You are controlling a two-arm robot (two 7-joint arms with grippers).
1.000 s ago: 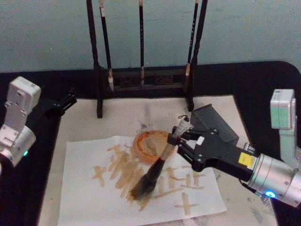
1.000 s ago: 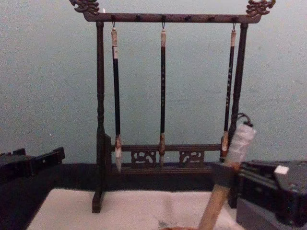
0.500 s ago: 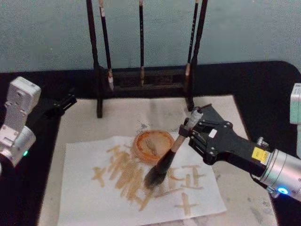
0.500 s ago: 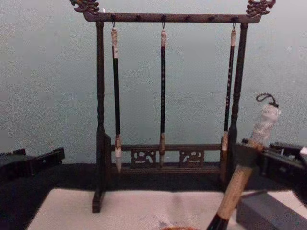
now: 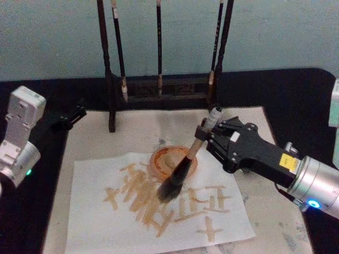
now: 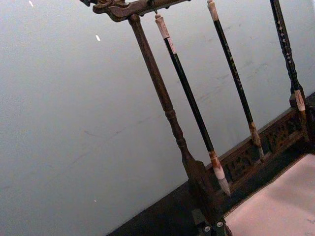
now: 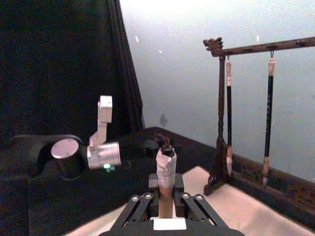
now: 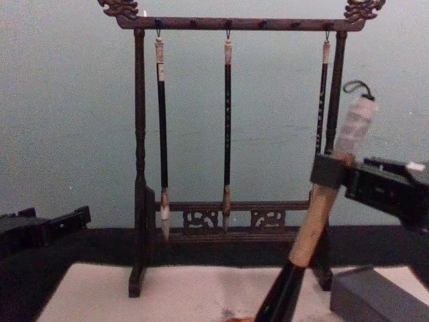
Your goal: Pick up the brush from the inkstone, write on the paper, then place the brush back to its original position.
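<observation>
R pincer (image 5: pixel 203 138) clamped on brush (image 5: pixel 179 174) shaft; I see bristles above paper (image 5: pixel 95 222) mid-sheet. L pincer (image 5: pixel 70 117) parked, bench's left edge.

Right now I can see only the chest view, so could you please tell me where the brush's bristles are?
Observer: In the head view, the brush held by the right gripper has its bristles over the brown strokes on the paper.
Operator: Thank you; is anything close to them?
Observer: An orange dish sits just behind them, under the brush's black section.
Operator: And the other arm?
Observer: The left gripper is parked beyond the paper's far left corner.
</observation>
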